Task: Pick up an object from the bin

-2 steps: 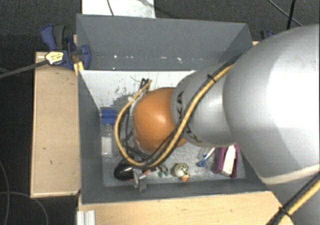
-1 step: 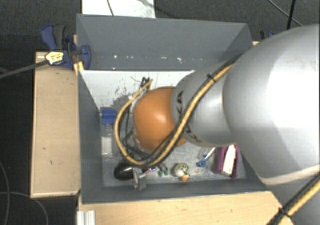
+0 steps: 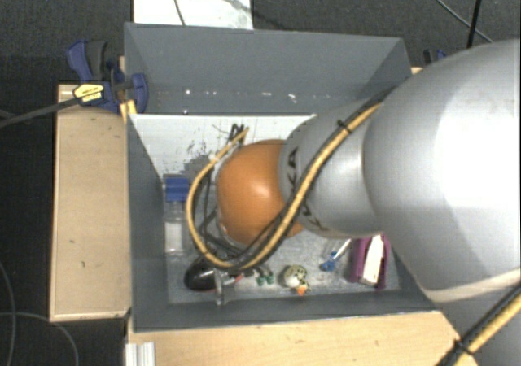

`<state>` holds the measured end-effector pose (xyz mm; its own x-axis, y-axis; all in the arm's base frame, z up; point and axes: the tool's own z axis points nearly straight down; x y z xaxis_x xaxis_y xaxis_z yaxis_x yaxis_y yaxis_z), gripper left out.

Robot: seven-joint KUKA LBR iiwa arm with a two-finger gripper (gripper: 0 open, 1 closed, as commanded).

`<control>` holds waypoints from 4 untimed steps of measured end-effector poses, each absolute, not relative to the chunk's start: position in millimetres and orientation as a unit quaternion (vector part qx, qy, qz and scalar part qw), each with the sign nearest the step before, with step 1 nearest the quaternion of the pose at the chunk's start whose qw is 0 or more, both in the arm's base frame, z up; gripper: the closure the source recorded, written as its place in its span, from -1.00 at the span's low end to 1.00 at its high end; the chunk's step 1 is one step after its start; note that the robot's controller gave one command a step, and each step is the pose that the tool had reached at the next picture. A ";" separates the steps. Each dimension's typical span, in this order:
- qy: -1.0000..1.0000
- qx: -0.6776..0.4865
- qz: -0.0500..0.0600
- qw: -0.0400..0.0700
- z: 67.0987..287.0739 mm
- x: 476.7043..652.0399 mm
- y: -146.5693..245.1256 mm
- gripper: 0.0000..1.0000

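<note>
Gripper (image 3: 220, 286): low near the bin's (image 3: 146, 234) front wall, tucked under the arm's orange cover (image 3: 248, 193). I cannot tell if it is open or shut.
Black round thing (image 3: 198, 276): on the floor just beside the gripper. It is the nearest thing, so I guess it is the one to pick.
Green bits (image 3: 264, 278): close on the other side.
Bottle (image 3: 174, 214): clear with a blue cap, lying by the left wall.
Speckled ball (image 3: 293, 276), purple box (image 3: 368, 260): farther along the front wall.
</note>
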<state>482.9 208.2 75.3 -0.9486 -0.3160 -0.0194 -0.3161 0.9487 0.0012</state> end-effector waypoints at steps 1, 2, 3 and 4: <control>0.988 -0.155 0.002 0.004 80.0 485.0 209.2 1.00; 0.989 -0.150 0.001 0.003 134.1 486.7 209.9 1.00; 0.989 -0.147 0.001 0.002 158.5 487.6 210.2 1.00; 0.990 -0.144 0.001 0.002 173.5 488.5 210.3 1.00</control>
